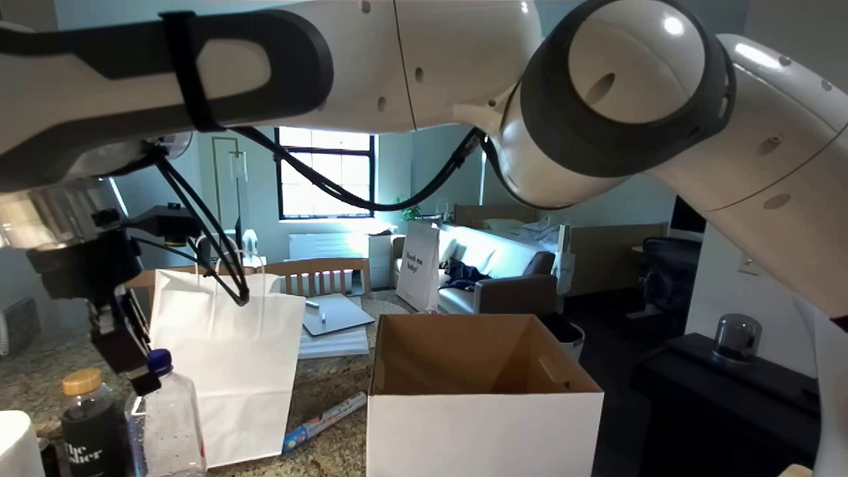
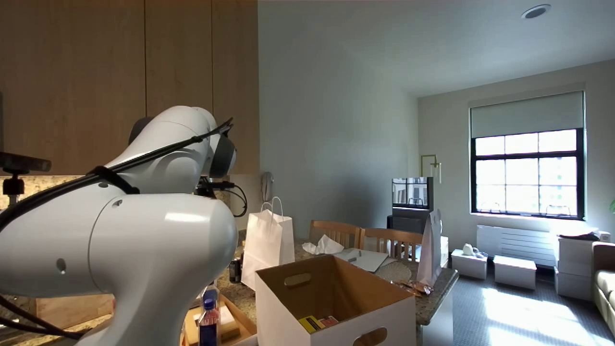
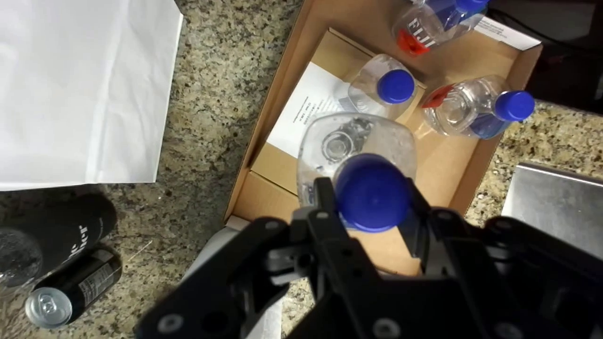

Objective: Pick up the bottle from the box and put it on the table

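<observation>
In an exterior view the arm point(image 1: 464, 73) stretches across the top, its forearm nearly level. The wrist bends down at the end, and the gripper point(image 1: 152, 371) points downward with a slight slant. Right beneath it is a clear bottle point(image 1: 173, 427), blue cap point(image 1: 159, 361) up, long axis close to vertical, base cut off by the frame. A white paper bag point(image 1: 232, 377) is just beside the gripper; a tall white box point(image 1: 483, 434) lies well apart from it.

In an exterior view the arm's thick links hide the gripper; dark wrist hardware point(image 2: 218, 185) shows past them. A standing bottle point(image 2: 208, 322) is visible lower down; whether it is the gripped one is unclear.

In the wrist view the gripper reaches in from the bottom edge, its fingers point(image 3: 326, 202) clamped on the clear bottle at the cap. The cap faces the camera, and the body runs away from the fingertips, base downward, over a shallow cardboard box point(image 3: 445, 169). Whether the base touches anything is unclear. Three other bottles point(image 3: 370, 89) are in the box beyond the fingertips. The granite counter point(image 3: 221, 94) and a black can point(image 3: 94, 278) lie left of the gripper.
</observation>
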Tool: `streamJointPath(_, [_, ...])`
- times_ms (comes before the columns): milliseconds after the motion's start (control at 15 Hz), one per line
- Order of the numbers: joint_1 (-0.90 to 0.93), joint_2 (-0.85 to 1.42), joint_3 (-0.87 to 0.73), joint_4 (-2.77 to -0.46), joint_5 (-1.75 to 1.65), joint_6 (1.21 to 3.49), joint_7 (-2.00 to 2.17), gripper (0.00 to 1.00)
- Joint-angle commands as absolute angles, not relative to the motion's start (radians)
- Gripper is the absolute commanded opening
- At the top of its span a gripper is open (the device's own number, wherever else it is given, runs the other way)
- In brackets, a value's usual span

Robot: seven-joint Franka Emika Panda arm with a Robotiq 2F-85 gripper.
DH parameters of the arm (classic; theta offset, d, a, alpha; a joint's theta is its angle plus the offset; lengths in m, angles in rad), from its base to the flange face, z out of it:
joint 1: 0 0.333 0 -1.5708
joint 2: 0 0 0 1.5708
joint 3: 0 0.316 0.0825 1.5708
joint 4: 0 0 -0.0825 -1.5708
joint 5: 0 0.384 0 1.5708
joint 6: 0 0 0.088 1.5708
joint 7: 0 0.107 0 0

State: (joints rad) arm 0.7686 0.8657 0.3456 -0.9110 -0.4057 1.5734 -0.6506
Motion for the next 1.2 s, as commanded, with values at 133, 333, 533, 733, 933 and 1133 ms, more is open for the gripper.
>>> streamJointPath(133, [0.734, 0.748, 0.357, -1.029, -0.413, 1.715, -0.640, 0.15])
streamJointPath(333, [0.708, 0.660, 0.364, -1.160, -0.404, 1.823, -0.618, 0.15])
streamJointPath(533, [0.694, 0.595, 0.372, -1.273, -0.391, 1.850, -0.589, 0.15])
streamJointPath(733, [0.678, 0.538, 0.387, -1.399, -0.366, 1.871, -0.556, 0.15])
streamJointPath(933, [0.655, 0.496, 0.423, -1.537, -0.348, 1.956, -0.582, 0.15])
streamJointPath(1133, [0.652, 0.454, 0.434, -1.676, -0.323, 2.069, -0.577, 0.15])
